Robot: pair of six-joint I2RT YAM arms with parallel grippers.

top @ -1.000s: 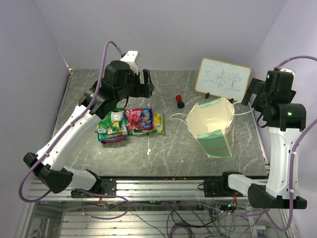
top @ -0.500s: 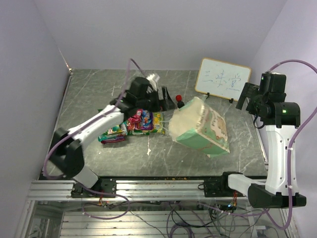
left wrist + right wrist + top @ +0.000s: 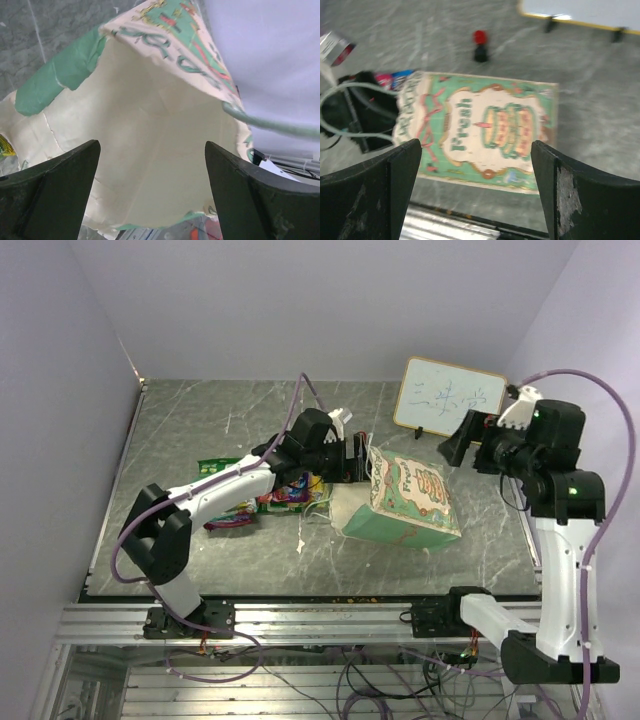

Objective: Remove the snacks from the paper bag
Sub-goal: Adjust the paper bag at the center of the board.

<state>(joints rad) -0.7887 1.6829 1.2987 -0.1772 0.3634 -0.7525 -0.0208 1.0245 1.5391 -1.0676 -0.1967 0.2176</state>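
Mint-green patterned paper bag (image 3: 405, 502) lying sideways on grey tabletop (image 3: 200, 420); left jaws spread at its mouth, right jaws spread, clear above it.

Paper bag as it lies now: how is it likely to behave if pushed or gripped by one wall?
The paper bag lies on its side, so it would probably slide, not topple. Inside looks empty, so likely light. Creased paper walls would probably buckle.

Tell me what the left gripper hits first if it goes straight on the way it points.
The paper bag: the open left gripper faces its mouth, so it would likely pass the rim and meet the tan inner wall. Depth is hard to judge.
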